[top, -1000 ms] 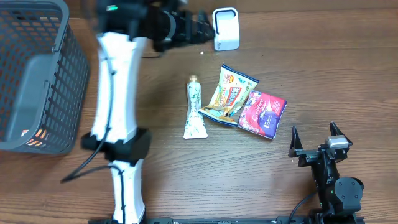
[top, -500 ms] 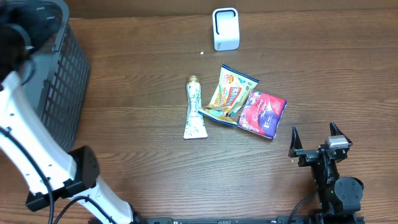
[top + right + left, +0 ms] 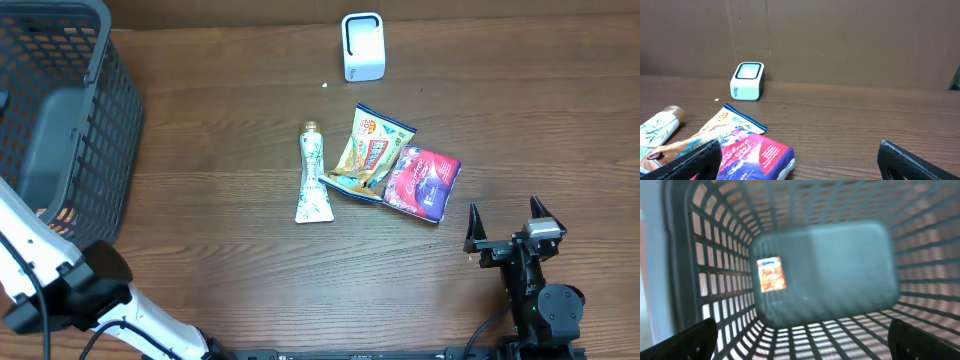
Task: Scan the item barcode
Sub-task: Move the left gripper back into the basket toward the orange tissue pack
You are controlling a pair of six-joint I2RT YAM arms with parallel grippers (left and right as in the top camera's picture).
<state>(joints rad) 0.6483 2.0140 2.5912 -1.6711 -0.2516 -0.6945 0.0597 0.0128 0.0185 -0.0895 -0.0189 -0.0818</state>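
Plainly the right gripper (image 3: 505,216), jaws wide and empty by the table's (image 3: 250,270) near right corner, is the closer arm: the red packet (image 3: 422,182) lies ahead and to its left, toward the middle, touching the snack packet (image 3: 372,148). Its long axis seems to run far-to-near, slightly tilted, one short end toward the scanner (image 3: 362,45) at the far edge. The left gripper (image 3: 805,347), likewise spread and empty, hangs over the basket (image 3: 110,130) at the left edge.
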